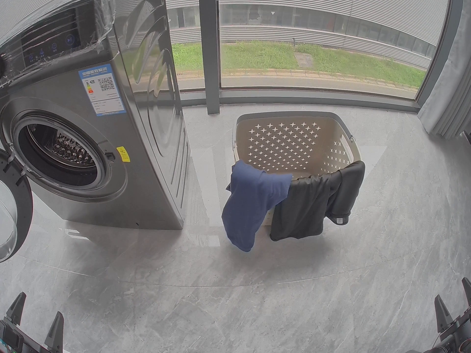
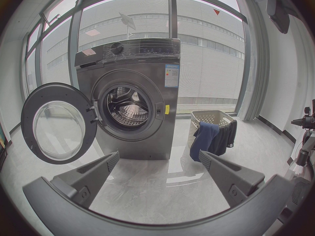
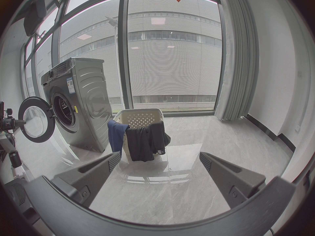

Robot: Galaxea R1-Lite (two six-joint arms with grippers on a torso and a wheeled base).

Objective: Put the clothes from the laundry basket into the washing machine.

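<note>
Fingers [image 2: 95,171] of the left arm and the right fingers [image 3: 229,176] hang spread and empty, well apart from the laundry basket [image 1: 294,115], a blue garment [image 1: 252,202] and a black garment [image 1: 306,204] draped over its rim. The washing machine [image 1: 142,123] door [image 1: 10,212] is open and the drum [image 1: 68,150] seemingly bare: loading not begun.

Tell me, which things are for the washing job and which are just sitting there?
For the job: laundry basket, blue garment, black garment, washing machine, open door.
Just there: curtain, window.
</note>
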